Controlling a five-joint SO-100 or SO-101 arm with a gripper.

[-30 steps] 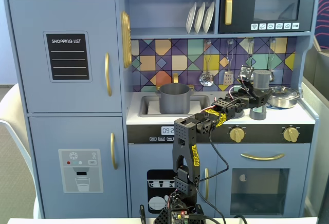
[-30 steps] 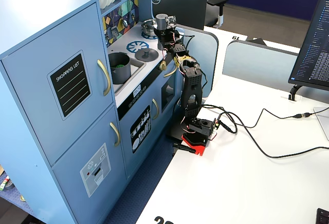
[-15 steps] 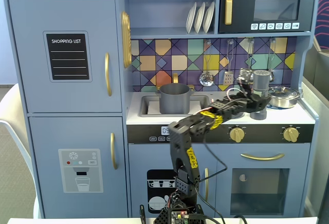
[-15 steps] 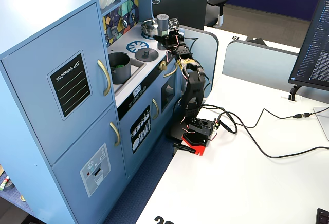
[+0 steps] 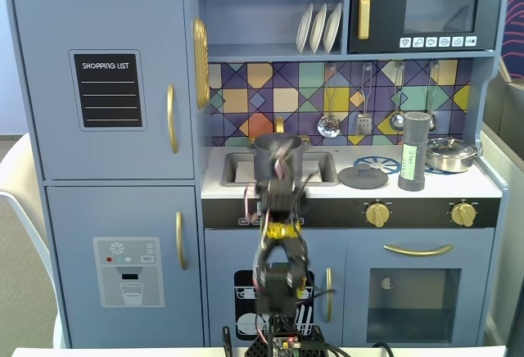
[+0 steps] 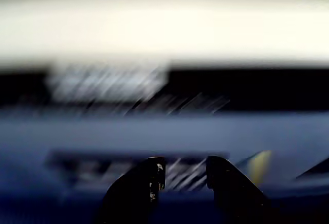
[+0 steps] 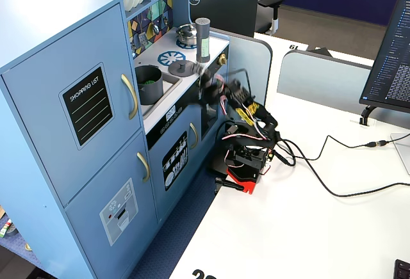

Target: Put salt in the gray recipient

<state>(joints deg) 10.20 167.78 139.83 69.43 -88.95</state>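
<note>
- One big toy kitchen (image 5: 106,169) stands at the table's left edge in a fixed view (image 7: 57,100), and your arm (image 7: 246,141) sits on the table right in front of it.
- One gray pot (image 5: 278,155), the gray recipient, sits in the sink, toward the left end of the counter. In a fixed view (image 7: 149,84) you can see something green inside it.
- One tall salt shaker (image 5: 413,151) stands at the right end of the counter, well apart from the pot and just beside the flat lid (image 5: 363,178) and the shiny pan (image 5: 451,153).
- Two dark fingers (image 6: 149,180) of your gripper (image 6: 184,168) show in the wrist view with a small gap between them, holding nothing. The view is very blurry.
- None of the salt job looks done yet. I think you are just starting the reach.
- Next, swing toward the shaker, open the fingers wider, and grab it near the middle so it stays upright.
</note>
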